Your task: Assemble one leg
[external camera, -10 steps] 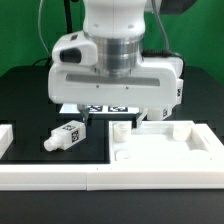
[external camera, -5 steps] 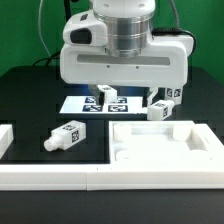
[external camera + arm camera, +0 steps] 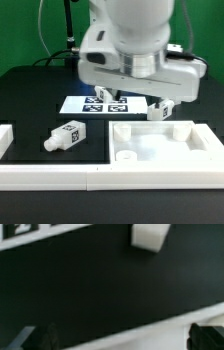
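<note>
One leg [image 3: 65, 136], a small white block with a peg and a square tag, lies on its side on the black table toward the exterior view's left. A second leg [image 3: 158, 110] lies by the far edge of the large white panel [image 3: 165, 148]; it also shows in the wrist view [image 3: 150, 236]. My gripper [image 3: 130, 97] hangs above the table between the marker board [image 3: 95, 103] and the panel. In the wrist view the gripper [image 3: 120, 339] is open and empty, with its dark fingertips [image 3: 35, 336] far apart over bare black table.
White border rails [image 3: 60, 178] run along the front edge, with a short piece [image 3: 5, 135] at the exterior view's left. The marker board's edge [image 3: 40, 235] and a white edge, probably the panel's [image 3: 175, 325], cross the wrist view.
The hand has risen and shifted toward the exterior view's right, uncovering the panel. The gripper has stayed open and empty. The legs have not moved.
</note>
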You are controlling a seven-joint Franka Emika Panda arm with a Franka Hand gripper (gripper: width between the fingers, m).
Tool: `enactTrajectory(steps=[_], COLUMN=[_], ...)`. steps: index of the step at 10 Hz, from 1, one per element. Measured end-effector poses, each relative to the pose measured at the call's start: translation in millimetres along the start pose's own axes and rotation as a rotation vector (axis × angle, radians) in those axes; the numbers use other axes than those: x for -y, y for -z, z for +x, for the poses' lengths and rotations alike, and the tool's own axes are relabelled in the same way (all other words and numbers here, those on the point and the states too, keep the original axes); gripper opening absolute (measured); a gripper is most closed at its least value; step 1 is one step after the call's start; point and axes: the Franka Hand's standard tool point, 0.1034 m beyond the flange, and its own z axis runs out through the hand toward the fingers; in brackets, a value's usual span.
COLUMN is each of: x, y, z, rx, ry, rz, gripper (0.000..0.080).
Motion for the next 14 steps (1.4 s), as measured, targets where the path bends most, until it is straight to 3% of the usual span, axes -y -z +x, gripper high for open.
enactTrajectory(steps=[1,2,4,5,6,8,9,14], x=[4.6,4.3,5.1,5.7,0.7,6.5,9.1,6.4], y=[-1.6,2.6,1.7,0.1,-8.0,-40.2,-46.8,-50.4], z=[-11.1,-7.7,-5.7,-4.1,-1.9,-21.2,-27.9,-29.6], rx=[0.074,0.084,0.072,0.071,0.067,0.058,0.100,0.127], ry=[-0.026,-0.056,-0.049,-0.056,-0.095,-0.118,-0.116,-0.118], rz=[0.010,0.034,0.033,0.066,0.134,0.173,0.232,0.231], gripper=[0.0649,0.0649,0.0649,0.0649,0.0649,0.0649,0.0649,0.0649])
